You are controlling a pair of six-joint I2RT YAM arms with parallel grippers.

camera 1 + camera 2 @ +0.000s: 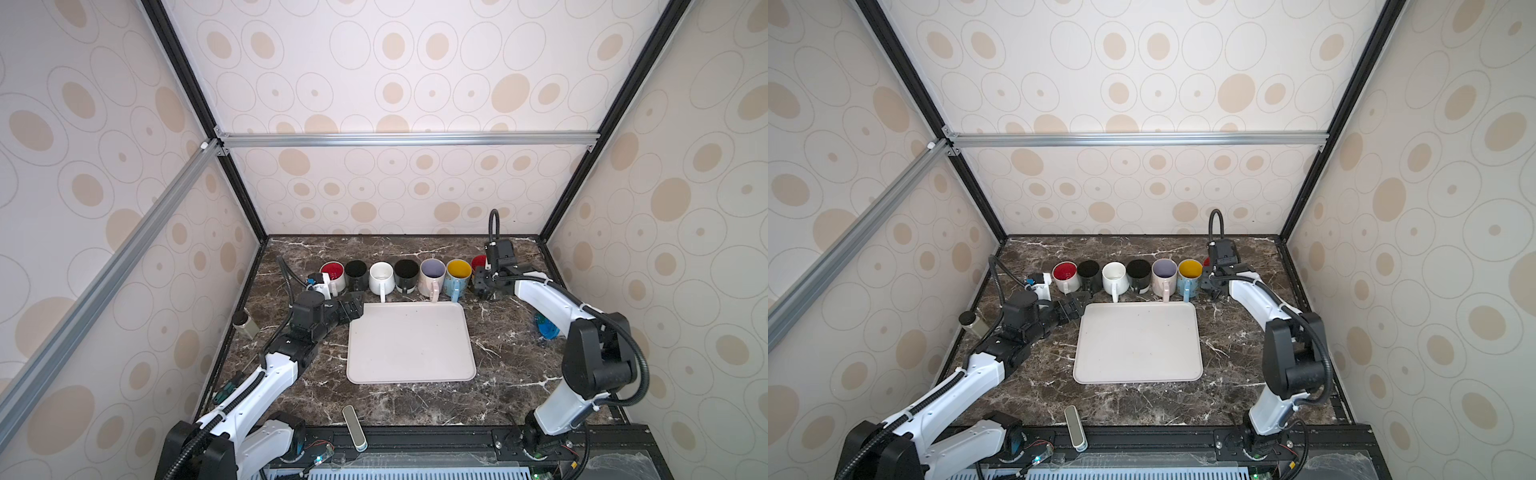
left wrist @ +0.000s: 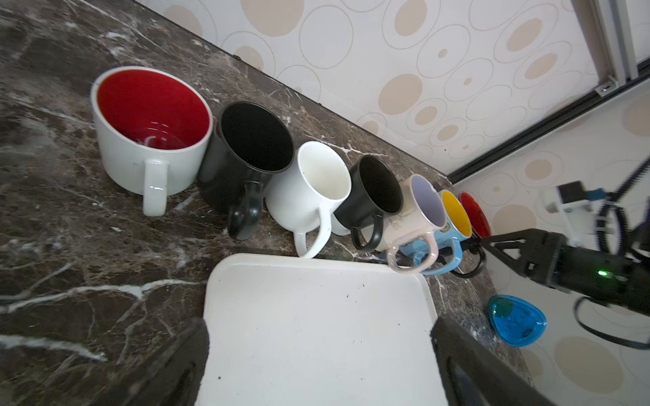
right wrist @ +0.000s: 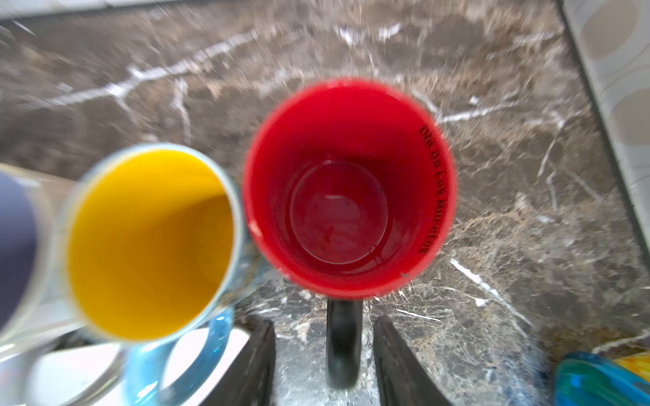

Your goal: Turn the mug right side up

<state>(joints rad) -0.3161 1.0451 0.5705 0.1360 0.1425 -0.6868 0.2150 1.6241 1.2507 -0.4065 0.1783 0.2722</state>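
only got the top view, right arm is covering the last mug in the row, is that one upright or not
Observer: Upright. The right wrist view looks straight down into the red mug: mouth up, base on the marble top.
Operator: is the right hand gripping it
Observer: No. The right hand is open; its fingers sit on either side of the black handle, with marble showing in both gaps.
Operator: and the left hand
Observer: In the left wrist view the left hand is wide open and empty, above the white tray.
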